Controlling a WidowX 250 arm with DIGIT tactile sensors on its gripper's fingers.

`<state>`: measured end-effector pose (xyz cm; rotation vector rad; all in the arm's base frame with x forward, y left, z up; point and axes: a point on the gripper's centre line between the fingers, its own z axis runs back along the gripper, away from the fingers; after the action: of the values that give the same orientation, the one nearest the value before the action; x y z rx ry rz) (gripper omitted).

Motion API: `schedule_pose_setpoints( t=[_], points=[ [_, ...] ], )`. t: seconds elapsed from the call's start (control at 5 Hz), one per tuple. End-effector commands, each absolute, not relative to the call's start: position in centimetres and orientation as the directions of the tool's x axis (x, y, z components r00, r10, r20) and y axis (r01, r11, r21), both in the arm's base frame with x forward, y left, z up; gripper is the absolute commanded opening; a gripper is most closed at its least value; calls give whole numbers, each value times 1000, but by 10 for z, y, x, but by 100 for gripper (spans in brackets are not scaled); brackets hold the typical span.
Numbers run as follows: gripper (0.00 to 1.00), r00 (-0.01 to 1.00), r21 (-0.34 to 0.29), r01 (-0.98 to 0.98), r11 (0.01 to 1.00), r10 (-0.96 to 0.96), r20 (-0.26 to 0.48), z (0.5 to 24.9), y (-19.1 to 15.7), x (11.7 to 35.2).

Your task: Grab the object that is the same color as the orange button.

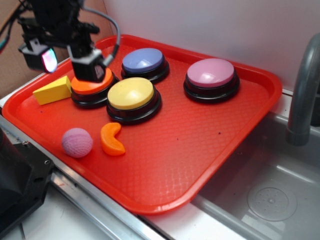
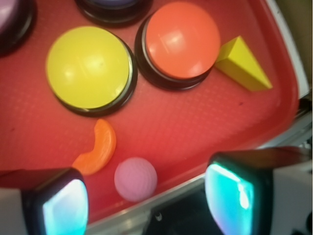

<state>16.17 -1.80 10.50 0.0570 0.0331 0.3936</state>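
While pincer (image 2: 146, 200) hangs open, orange button (image 1: 91, 84) partly hidden, crescent (image 1: 112, 139) clear.

The arm (image 1: 52, 20) is black and boxy, with a grey cable (image 1: 114, 25) looping off it. The gripper (image 2: 146, 198) has two chunky fingers (image 2: 58, 203) with black edges, white sides and shiny pads glowing blue-green and pink.

Orange crescent toy (image 1: 112, 139), red tray (image 1: 200, 150)
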Motion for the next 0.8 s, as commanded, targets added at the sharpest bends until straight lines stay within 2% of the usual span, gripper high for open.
schedule_pose_setpoints(
  t=[0.0, 0.2, 0.4, 0.6],
  points=[
    [100, 920, 62, -392, 918, 391, 25, 63, -20, 173],
    [100, 922, 108, -386, 916, 387, 11, 46, -20, 176],
    [100, 928, 92, -372, 923, 373, 13, 35, -24, 176],
    [100, 935, 76, -351, 933, 353, -19, 20, -26, 175]
  ],
)
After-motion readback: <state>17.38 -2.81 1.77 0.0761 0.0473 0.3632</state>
